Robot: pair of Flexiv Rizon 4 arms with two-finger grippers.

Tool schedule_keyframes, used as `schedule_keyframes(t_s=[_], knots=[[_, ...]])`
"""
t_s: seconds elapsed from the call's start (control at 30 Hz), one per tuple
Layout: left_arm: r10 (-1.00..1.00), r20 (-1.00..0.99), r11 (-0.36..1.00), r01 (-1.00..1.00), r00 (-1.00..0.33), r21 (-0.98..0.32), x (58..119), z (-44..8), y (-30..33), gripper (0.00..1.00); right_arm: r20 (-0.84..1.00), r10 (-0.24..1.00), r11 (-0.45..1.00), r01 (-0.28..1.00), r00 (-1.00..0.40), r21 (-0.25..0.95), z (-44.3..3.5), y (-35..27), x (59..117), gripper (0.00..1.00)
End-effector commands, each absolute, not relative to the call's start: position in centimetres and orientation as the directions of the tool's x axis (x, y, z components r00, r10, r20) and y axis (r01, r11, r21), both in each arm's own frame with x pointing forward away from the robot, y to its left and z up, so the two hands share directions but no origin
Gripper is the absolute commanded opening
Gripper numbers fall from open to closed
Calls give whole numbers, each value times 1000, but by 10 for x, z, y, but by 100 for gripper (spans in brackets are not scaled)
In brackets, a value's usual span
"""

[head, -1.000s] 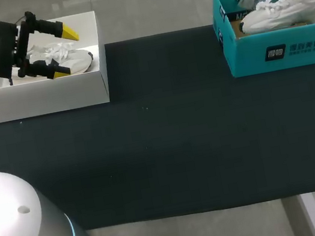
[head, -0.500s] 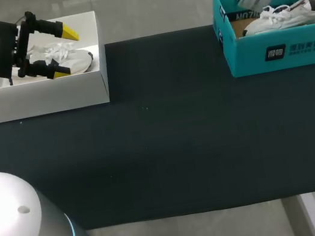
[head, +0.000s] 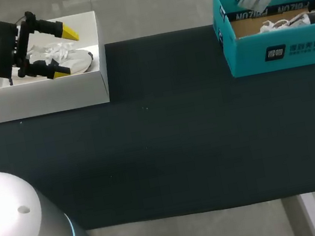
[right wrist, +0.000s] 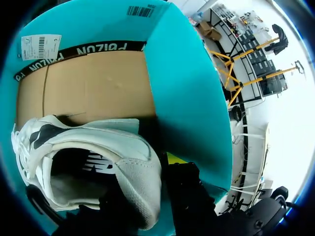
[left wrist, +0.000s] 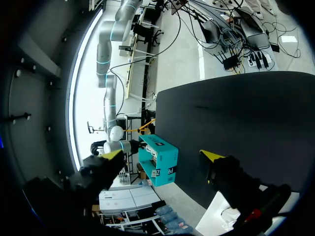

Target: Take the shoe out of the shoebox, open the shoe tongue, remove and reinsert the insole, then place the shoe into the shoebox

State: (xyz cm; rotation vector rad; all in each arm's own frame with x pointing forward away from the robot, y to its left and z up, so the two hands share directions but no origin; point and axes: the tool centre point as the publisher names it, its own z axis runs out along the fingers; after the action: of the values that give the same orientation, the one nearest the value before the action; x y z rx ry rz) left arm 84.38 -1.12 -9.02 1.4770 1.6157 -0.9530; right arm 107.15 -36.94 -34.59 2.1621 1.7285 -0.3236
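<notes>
Placing step, nearly done: white sneaker (right wrist: 98,147) sits in teal cardboard shoebox (head: 245,60). Right end effector (right wrist: 165,184) at heel, gripping it. Left end effector (head: 63,52) wide open, empty. Next: release, lift clear.

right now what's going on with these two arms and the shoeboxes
The right gripper is clamped on the heel of a white lace-up sneaker, which sits low inside the teal cardboard shoebox at the table's far right. The left gripper hangs open over a white cardboard box at the far left, where a second white sneaker lies. It looks like the put-back stage for the right-hand shoe.
</notes>
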Motion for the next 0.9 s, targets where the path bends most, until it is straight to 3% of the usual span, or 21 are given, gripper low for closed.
schedule_keyframes(t_s=[0.03,0.4,0.43,0.47,0.5,0.53,0.9], knots=[[455,-888,61,997,-68,-45,845,-89,-11,100,-383,896,-197,974,226,114,-360,-373,1079,0],[455,-888,61,997,-68,-45,845,-89,-11,100,-385,896,-213,975,222,67,-383,-374,1076,0],[455,-888,61,997,-68,-45,845,-89,-11,100,-386,895,-214,975,222,63,-384,-374,1076,10],[455,-888,61,997,-68,-45,845,-89,-11,100,-385,896,-214,975,221,61,-384,-374,1075,33],[455,-888,61,997,-68,-45,845,-89,-11,100,-389,895,-213,975,218,57,-383,-374,1074,44],[455,-888,61,997,-68,-45,845,-89,-11,100,-399,891,-214,975,218,54,-383,-375,1073,49],[455,-888,61,997,-68,-45,845,-89,-11,100,-387,894,-201,974,227,107,-342,-369,1067,50]])
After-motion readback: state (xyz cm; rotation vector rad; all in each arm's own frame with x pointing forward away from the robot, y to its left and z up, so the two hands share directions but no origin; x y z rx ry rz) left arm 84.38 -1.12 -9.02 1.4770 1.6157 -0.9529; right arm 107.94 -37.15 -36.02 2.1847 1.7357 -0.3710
